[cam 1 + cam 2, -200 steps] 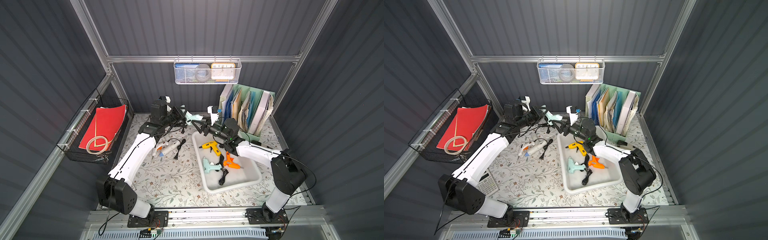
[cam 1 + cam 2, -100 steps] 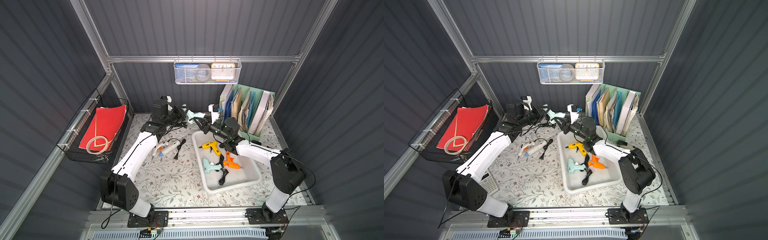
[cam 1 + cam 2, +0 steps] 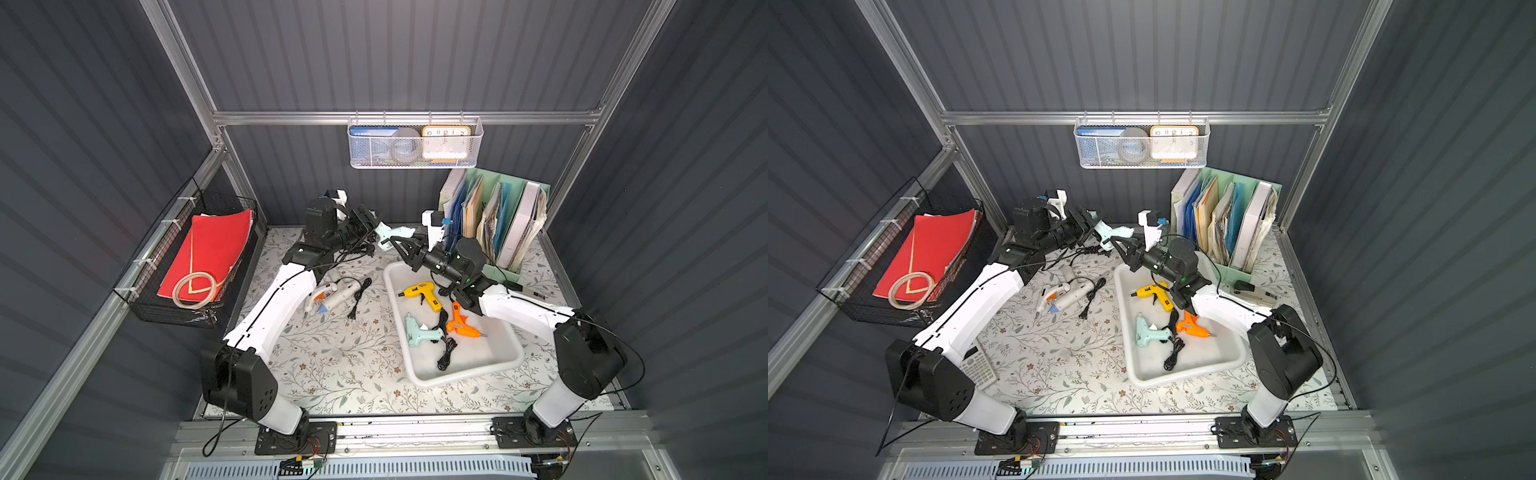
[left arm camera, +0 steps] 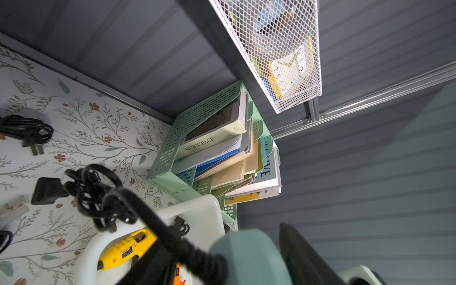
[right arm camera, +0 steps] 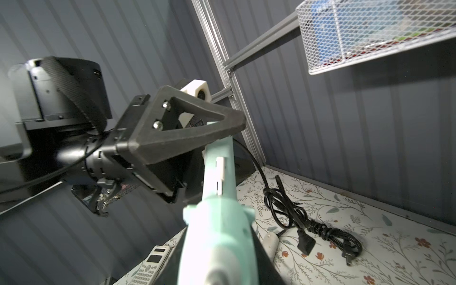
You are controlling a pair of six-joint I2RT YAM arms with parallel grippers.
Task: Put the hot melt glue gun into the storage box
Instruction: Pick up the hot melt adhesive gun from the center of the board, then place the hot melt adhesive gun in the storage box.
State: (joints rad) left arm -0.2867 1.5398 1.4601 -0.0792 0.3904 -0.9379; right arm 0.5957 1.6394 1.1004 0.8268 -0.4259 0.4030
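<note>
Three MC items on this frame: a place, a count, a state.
1. The raised mint glue gun, relative to the white box: A) inside B) in the air, outside C) underneath
2. Glue guns lying in the box: A) one B) five C) three
3. Right pincer: A) shut on the raised gun B) open, empty C) out of view

1B: it hangs past the box's far rim. 2C: yellow gun, mint gun, orange gun. 3A: the gun sticks out from its closed jaws.
</note>
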